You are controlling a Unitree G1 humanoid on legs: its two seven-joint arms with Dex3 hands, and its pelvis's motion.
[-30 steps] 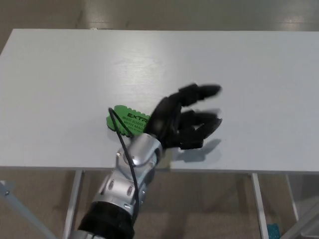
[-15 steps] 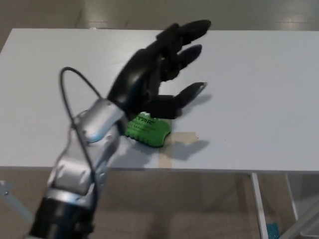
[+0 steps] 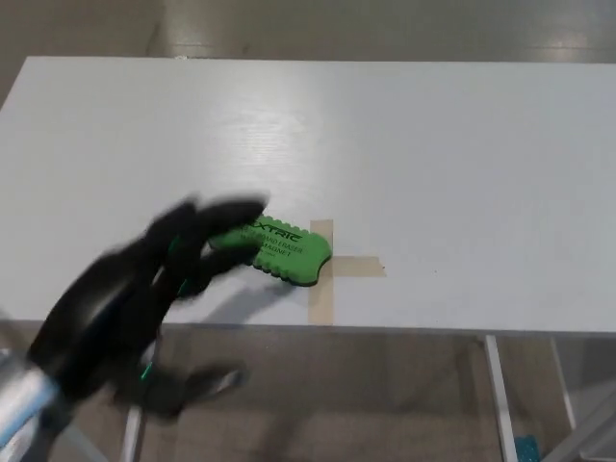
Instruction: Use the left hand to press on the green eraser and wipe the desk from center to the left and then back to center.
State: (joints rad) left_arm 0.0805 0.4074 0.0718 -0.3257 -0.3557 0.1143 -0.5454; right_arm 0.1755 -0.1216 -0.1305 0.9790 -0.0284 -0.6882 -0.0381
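Note:
A green eraser (image 3: 279,250) with black lettering lies flat on the white desk (image 3: 404,144), beside a cross of tan tape (image 3: 327,265) near the front edge. My left hand (image 3: 135,298) is blurred with motion at the lower left, off the eraser, with its fingers (image 3: 226,214) spread apart and holding nothing. Its fingertips overlap the eraser's left end in the picture; contact cannot be told. The right hand does not show.
The desk's front edge (image 3: 404,332) runs across the lower part of the view, with metal legs (image 3: 496,385) and the floor below it.
My left hand has swung from high over the desk centre to the lower left of the view and a little higher, uncovering the eraser. The eraser rests at the tape cross as half a second ago.

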